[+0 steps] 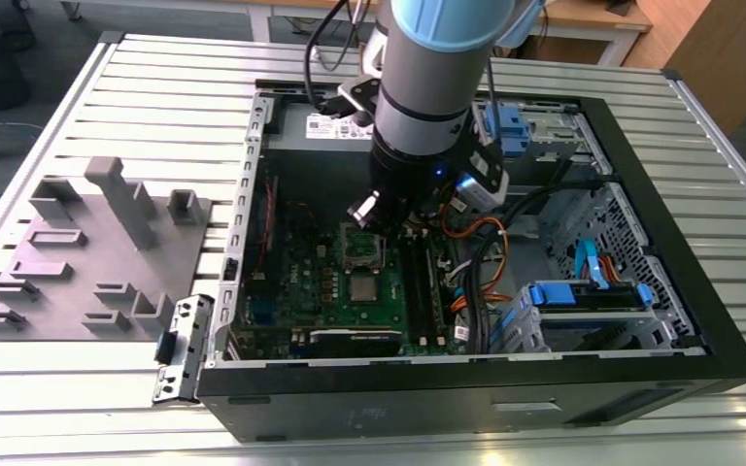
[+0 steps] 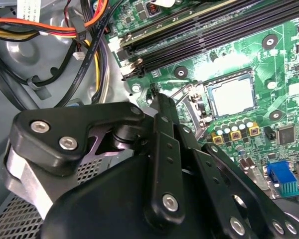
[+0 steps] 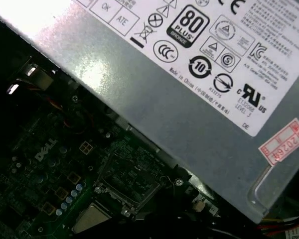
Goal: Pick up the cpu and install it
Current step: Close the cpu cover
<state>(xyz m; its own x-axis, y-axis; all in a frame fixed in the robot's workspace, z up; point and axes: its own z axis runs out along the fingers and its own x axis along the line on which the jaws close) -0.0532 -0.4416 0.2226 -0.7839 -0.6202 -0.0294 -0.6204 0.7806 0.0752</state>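
The arm reaches down into an open computer case (image 1: 632,383) lying on its side on a slatted metal desk (image 1: 114,408), with the gripper (image 1: 392,218) low over the green motherboard (image 1: 334,296). The fingers are together, though in the second wrist view the black linkages of the gripper (image 2: 159,107) block the tips from sight. The cpu (image 1: 365,288), a small silver-grey square, lies seated in the socket on the board, at about 6 o'clock from the gripper in the exterior view and just beside it, with the raised socket frame (image 1: 362,248) between them. In the second wrist view the cpu (image 2: 232,93) sits inside its metal surround, next to the dark memory slots (image 2: 199,35), and orange and black cables (image 2: 55,27) run past the board's edge. In the first wrist view the cpu (image 3: 91,217) shows past the open socket frame (image 3: 127,186), under the labelled grey power supply (image 3: 154,89). A grey plastic tray (image 1: 88,257) with raised blocks rests on the desk at the case's 9 o'clock in the exterior view, well apart from the arm.
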